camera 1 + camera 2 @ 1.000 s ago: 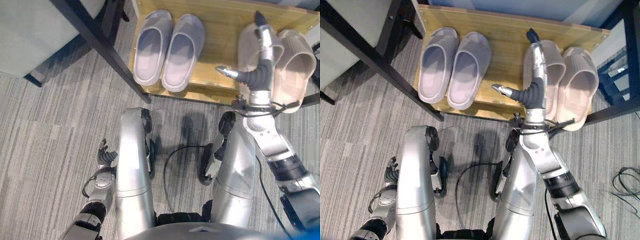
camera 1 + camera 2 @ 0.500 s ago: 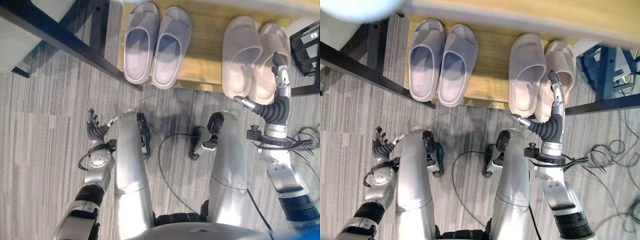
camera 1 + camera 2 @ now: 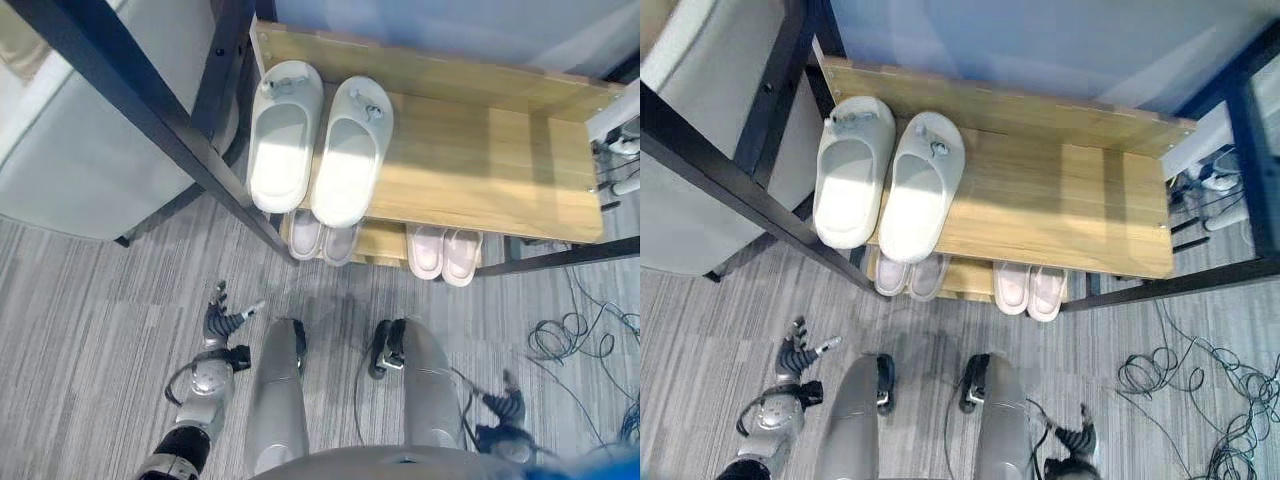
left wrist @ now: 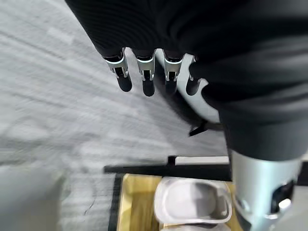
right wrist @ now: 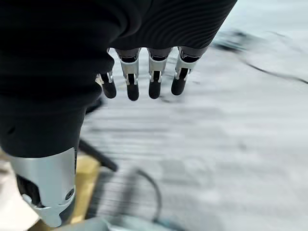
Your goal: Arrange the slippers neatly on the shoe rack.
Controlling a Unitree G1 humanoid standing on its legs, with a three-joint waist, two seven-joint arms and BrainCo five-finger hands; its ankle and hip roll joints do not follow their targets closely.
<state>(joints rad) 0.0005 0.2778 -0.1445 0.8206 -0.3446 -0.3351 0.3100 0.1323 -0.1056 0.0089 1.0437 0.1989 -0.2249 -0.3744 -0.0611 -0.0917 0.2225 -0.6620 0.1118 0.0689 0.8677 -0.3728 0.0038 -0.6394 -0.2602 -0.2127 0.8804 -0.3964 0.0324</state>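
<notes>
Now shoe rack point(image 3: 480, 160), white slippers point(image 3: 310, 150) on top shelf, two pairs below

Wooden shoe rack point(image 3: 480, 170) on grey striped carpet point(image 3: 90, 310): top shelf carries a white slipper pair point(image 3: 315, 145) side by side at its left end, lower shelf point(image 3: 385, 242) carries a lilac pair point(image 3: 322, 236) and a pink pair point(image 3: 445, 252), heels poking out.

Both eye views look steeply down from the head, high above the shoe rack point(image 3: 480, 170) and the carpet point(image 3: 90, 320), sharing almost the same scene. Each wrist view looks from very close along its own hand, the left hand point(image 4: 144, 72) and the right hand point(image 5: 139, 72), toward carpet beyond the fingertips.
</notes>
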